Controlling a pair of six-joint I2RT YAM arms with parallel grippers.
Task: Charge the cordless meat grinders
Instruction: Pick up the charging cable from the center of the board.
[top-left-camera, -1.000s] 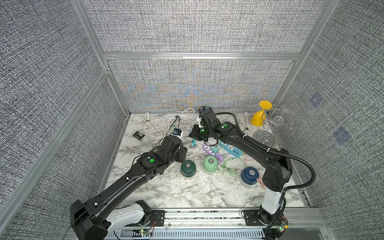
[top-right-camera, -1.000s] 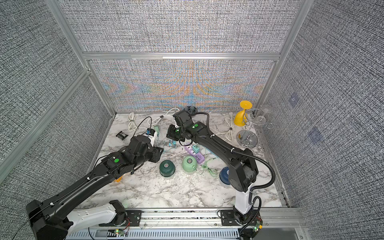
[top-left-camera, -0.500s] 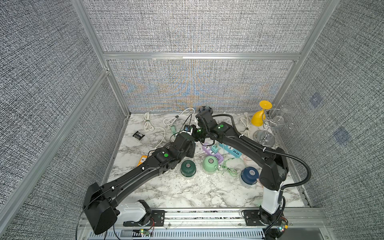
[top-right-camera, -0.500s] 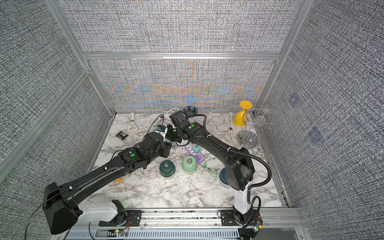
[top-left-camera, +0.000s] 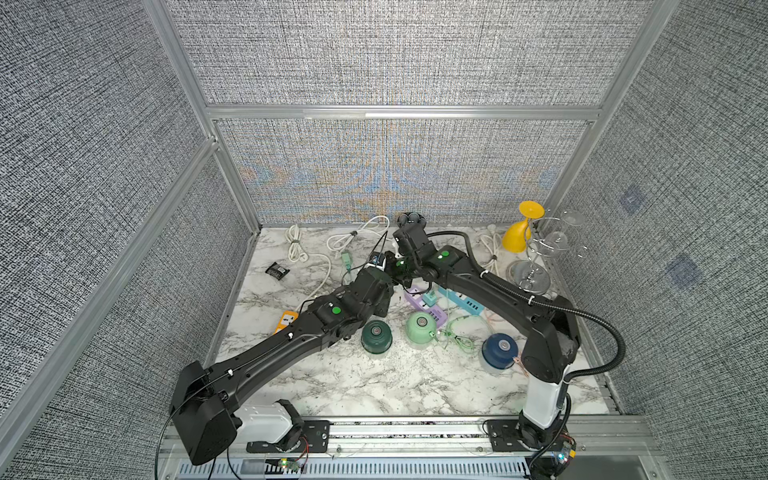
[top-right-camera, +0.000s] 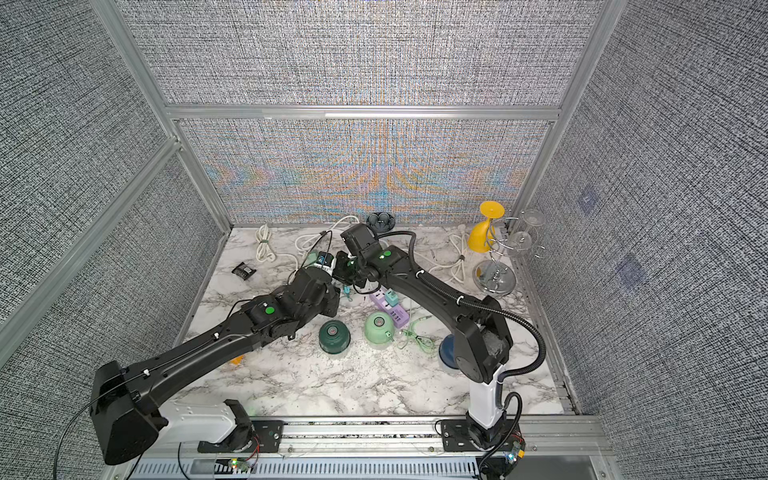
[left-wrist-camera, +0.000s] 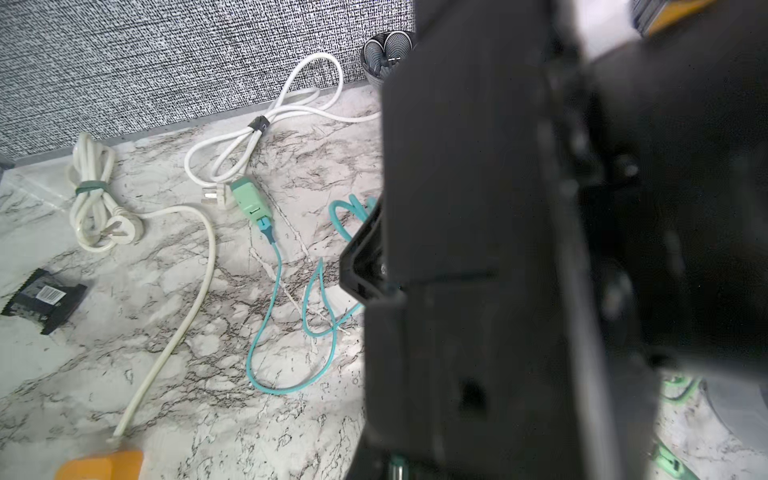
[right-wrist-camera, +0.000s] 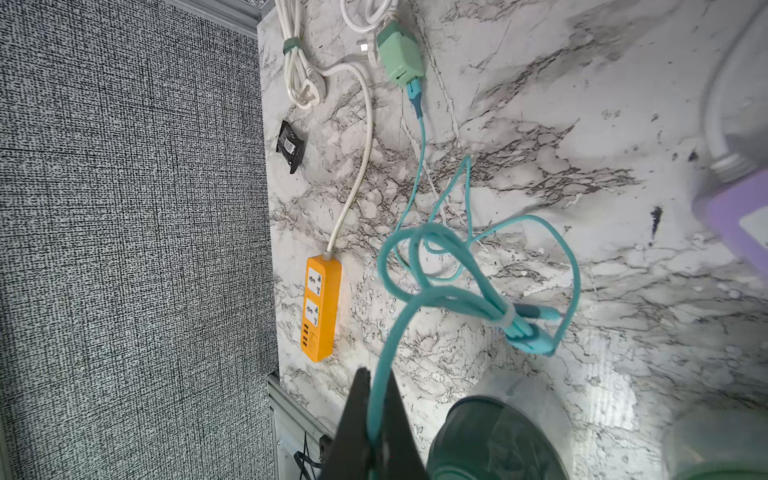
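- The right gripper is clamped shut on a strand of the teal cable. The tied-up bundle and the small plug end are seen just past the jaws in the right wrist view.
- The left gripper is closed too, pressed right up by the right one. Its tips are blocked by the right arm in the left wrist view, so what's pinched (if anything) can't be told.
- The three grinders are lined up on the near part of the marble tabletop: the dark green grinder, the mint grinder and the navy grinder. No teal cable is seen plugged into any of them yet.
- The far end of the cable is stuck in the mint green adapter, which is lying loose on the marble. One hard pull and it'd probably get dragged along or popped out.
- Most of the slack is locked up by the tie, so the plug end may come up short of the dark green grinder.
- The wrists are crowded together, so a bump or a twisted cable could easily happen.
- The grinders aren't being held, so one could get shoved or tipped when a plug is pushed in.
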